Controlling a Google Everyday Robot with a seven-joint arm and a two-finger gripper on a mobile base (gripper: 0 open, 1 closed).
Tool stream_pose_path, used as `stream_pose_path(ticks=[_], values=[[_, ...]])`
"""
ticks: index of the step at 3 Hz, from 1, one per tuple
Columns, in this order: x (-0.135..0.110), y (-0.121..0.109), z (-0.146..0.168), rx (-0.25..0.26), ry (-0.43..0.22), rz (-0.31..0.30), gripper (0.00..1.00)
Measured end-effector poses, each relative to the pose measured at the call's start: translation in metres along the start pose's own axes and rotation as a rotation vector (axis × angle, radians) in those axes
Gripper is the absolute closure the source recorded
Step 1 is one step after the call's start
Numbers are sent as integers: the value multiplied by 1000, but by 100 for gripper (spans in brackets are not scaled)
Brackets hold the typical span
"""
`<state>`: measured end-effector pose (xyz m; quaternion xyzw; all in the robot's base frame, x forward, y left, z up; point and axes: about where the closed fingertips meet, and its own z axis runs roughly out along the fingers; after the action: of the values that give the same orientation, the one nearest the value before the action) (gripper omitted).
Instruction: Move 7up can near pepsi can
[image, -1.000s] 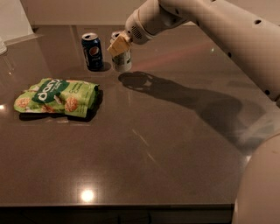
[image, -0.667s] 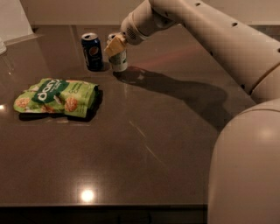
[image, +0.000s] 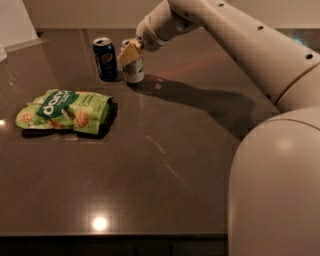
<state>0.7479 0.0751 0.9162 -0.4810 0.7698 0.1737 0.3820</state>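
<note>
Since a second ago the gripper (image: 131, 54) and the 7up can (image: 134, 73) have shifted left, closing the gap to the pepsi can (image: 105, 60). The arm (image: 235, 35) reaches in from the right and slants down to the far left part of the bench (image: 165, 165). The jaws are opening around the 7up can at its upper part, one tan finger (image: 127, 53) lying across its front. The 7up can is upright, just right of the pepsi can, with only a narrow gap between them. Its base appears to be on the bench. The pepsi can stands upright on the bench. A green snack bag (image: 62, 110) lies flat nearer and to the left, well apart from both cans.
</note>
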Motion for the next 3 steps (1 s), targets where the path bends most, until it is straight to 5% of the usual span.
stream_pose_path(ticks=[3], values=[[2, 5, 10, -39, 26, 4, 12]])
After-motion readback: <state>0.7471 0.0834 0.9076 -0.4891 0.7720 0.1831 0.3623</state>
